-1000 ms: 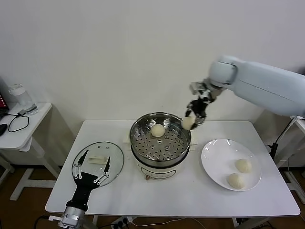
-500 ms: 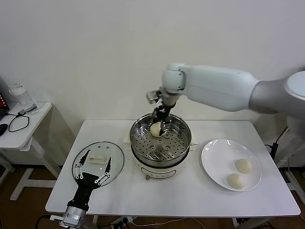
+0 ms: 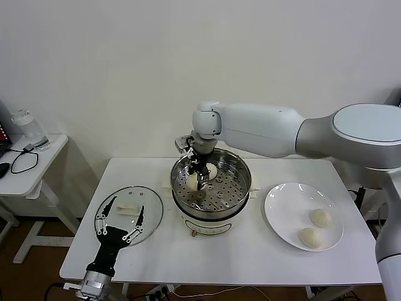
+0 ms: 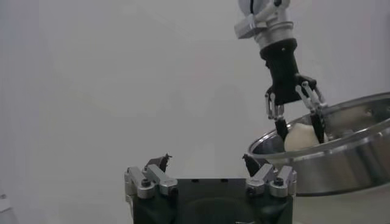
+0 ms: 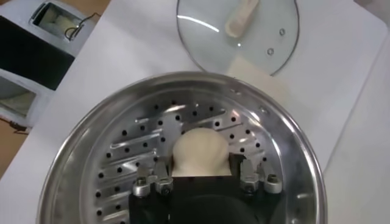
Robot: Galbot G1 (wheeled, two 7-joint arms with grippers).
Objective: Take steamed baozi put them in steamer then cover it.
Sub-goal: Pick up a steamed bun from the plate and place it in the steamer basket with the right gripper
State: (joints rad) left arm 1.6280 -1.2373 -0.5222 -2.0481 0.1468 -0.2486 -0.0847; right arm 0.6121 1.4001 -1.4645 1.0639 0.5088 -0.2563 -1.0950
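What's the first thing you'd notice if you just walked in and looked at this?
The big white arm reaching over the table, its right gripper shut on a baozi down inside the shiny steamer. Another bun already sits in there. Two more wait on the white plate to the right.

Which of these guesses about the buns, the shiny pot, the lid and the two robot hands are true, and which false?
1. The right gripper is shut on a cream-white dough bun inside the round shiny stainless-steel steamer. True.
2. Three buns lie on the flat white plate. False: two lie there.
3. The round clear glass lid covers the steamer. False: it lies flat on the white table, beside the steamer.
4. The left gripper is open over the lid. True.
5. Another bun already sits in the steamer. True.
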